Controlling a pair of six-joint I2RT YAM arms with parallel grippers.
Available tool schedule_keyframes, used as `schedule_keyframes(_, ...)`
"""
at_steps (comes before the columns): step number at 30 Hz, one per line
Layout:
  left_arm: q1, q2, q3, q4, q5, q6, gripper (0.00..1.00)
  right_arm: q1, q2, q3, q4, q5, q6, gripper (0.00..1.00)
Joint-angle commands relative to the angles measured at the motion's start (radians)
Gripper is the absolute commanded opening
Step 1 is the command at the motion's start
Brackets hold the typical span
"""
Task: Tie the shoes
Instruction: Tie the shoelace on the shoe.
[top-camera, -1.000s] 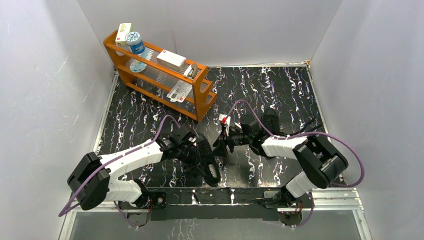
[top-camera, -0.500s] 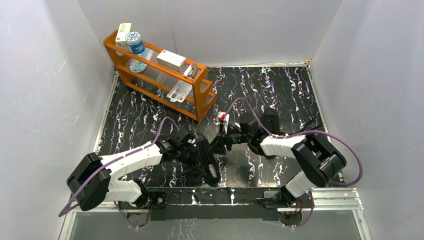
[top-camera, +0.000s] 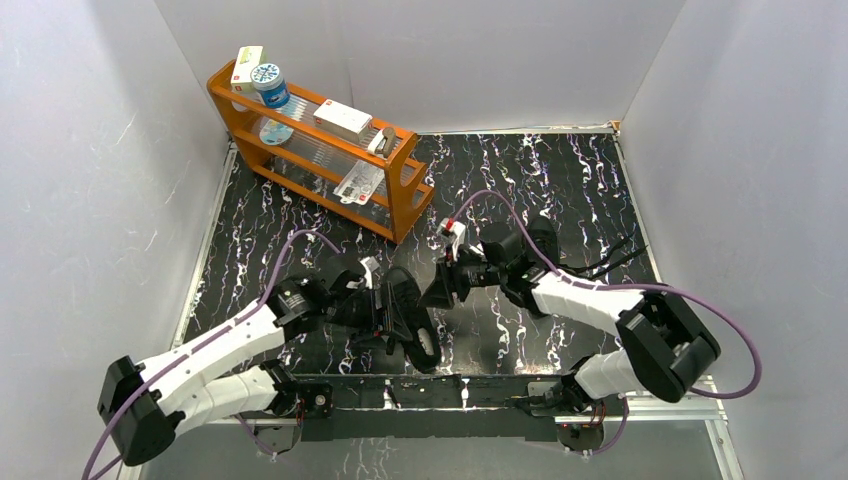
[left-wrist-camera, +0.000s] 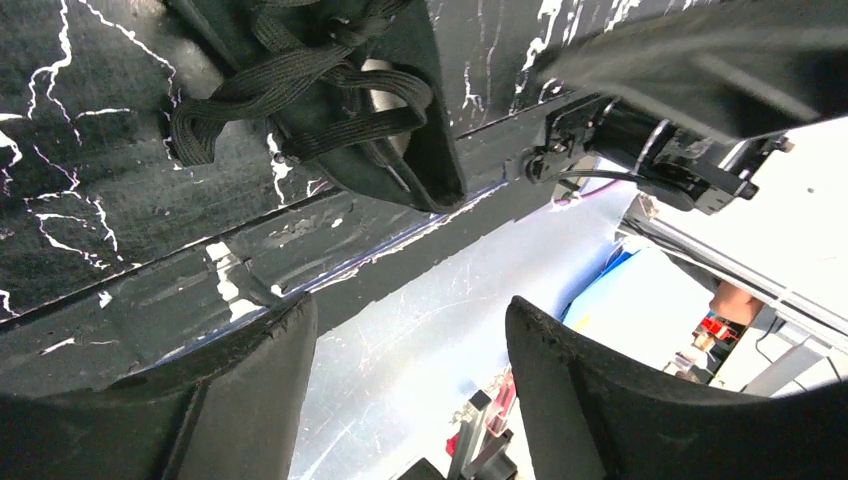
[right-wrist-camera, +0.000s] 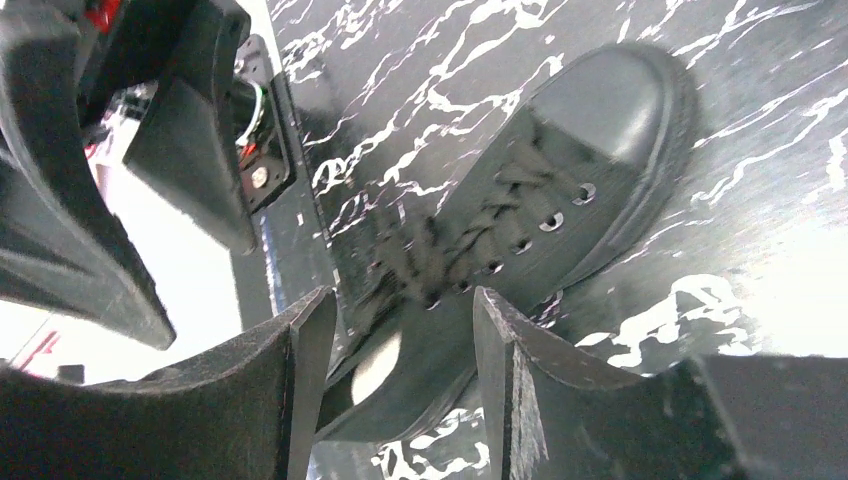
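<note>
One black shoe lies near the table's front edge, toe pointing away from the arms. In the left wrist view its heel opening and bunched black laces fill the top. My left gripper sits just left of this shoe, open and holding nothing. My right gripper hovers at the shoe's right side, open over its heel end, with the laces just beyond the fingertips. A second black shoe lies partly hidden behind the right arm.
An orange rack with boxes and a bottle stands at the back left. A metal rail runs along the table's near edge, close to the front shoe. White walls close in three sides.
My left gripper has gone from shut to open and has risen a little. The right gripper has stayed by the shoe, shifting only slightly.
</note>
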Motion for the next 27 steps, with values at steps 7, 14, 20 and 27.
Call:
schedule_keyframes(7,0.167,0.038,-0.013,0.205,0.042,0.219,0.62,0.165,-0.098,-0.029,-0.086,0.109,0.111,0.52)
schedule_keyframes(14,0.302,0.244,-0.05,0.444,0.24,0.378,0.49,0.214,-0.058,0.002,-0.144,0.265,0.096,0.53)
schedule_keyframes(20,0.304,0.258,-0.09,0.549,0.313,0.406,0.51,0.232,-0.023,0.006,-0.129,0.286,0.123,0.53)
schedule_keyframes(27,0.302,0.299,-0.135,0.586,0.363,0.39,0.47,0.245,-0.021,0.01,-0.126,0.314,0.126,0.43)
